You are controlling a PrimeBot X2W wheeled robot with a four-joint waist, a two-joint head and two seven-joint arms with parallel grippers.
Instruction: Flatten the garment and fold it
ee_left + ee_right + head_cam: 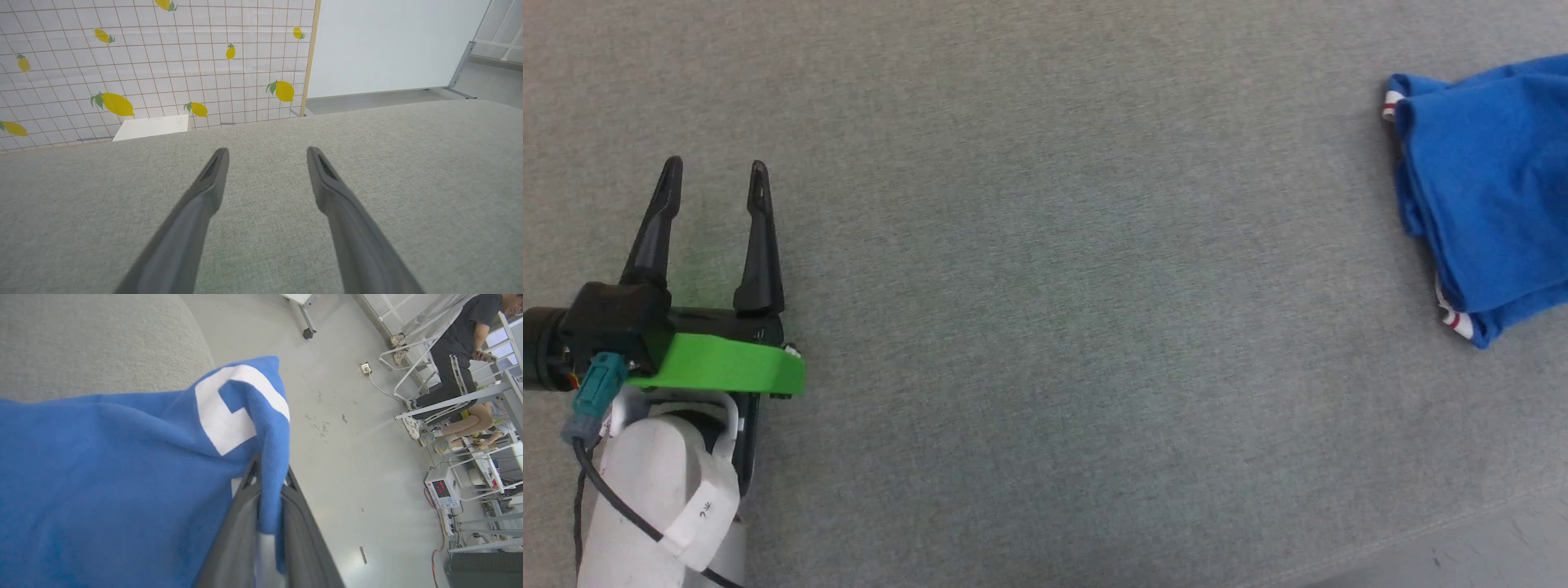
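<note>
Jaws of my right gripper (269,473) are closed narrow on a fold of the garment (102,477), just beside its white printed number (229,412). Those of my left gripper (715,175) stand wide with nothing between them. I judge this blue shirt to be light, soft and limp, so it will sag and crease wherever it is not supported. A hem or shoulder seam, taken at two corners, seems to me the better hold for spreading it. It lies bunched at the far right of the grey cloth-covered surface (1045,327), well apart from the left gripper. My left forearm (662,498) sits at the lower left of the head view, fingers pointing up. The right wrist looks past the surface edge toward the floor (347,437).
</note>
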